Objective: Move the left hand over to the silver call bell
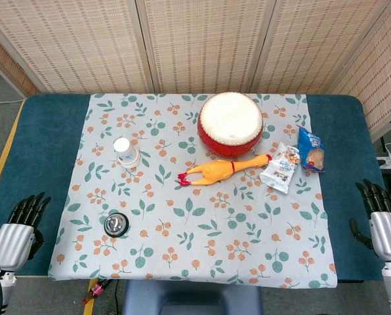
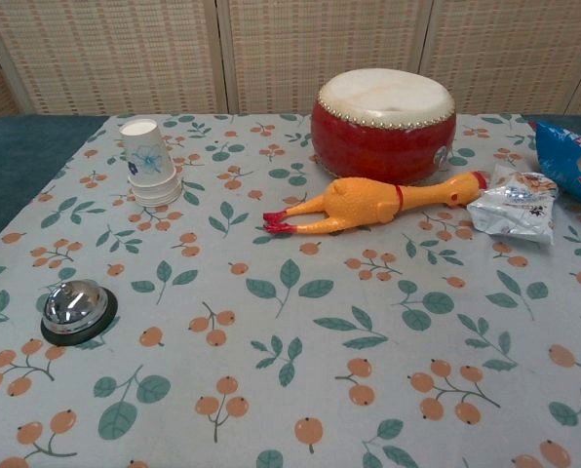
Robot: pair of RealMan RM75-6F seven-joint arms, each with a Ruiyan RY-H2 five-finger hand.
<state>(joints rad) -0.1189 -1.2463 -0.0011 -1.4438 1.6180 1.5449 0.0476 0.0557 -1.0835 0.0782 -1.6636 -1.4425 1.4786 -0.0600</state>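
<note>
The silver call bell (image 1: 116, 224) (image 2: 77, 311) sits on its black base near the front left of the floral cloth. My left hand (image 1: 18, 230) rests at the table's left edge on the blue cover, well to the left of the bell, fingers apart and holding nothing. My right hand (image 1: 382, 220) is at the far right edge, fingers spread and empty. The chest view shows neither hand.
A stack of upturned paper cups (image 1: 126, 152) (image 2: 151, 162) stands behind the bell. A red drum (image 1: 230, 124) (image 2: 384, 123), a rubber chicken (image 1: 218, 170) (image 2: 368, 204) and two snack packets (image 1: 282, 168) (image 1: 311, 149) lie toward the back right.
</note>
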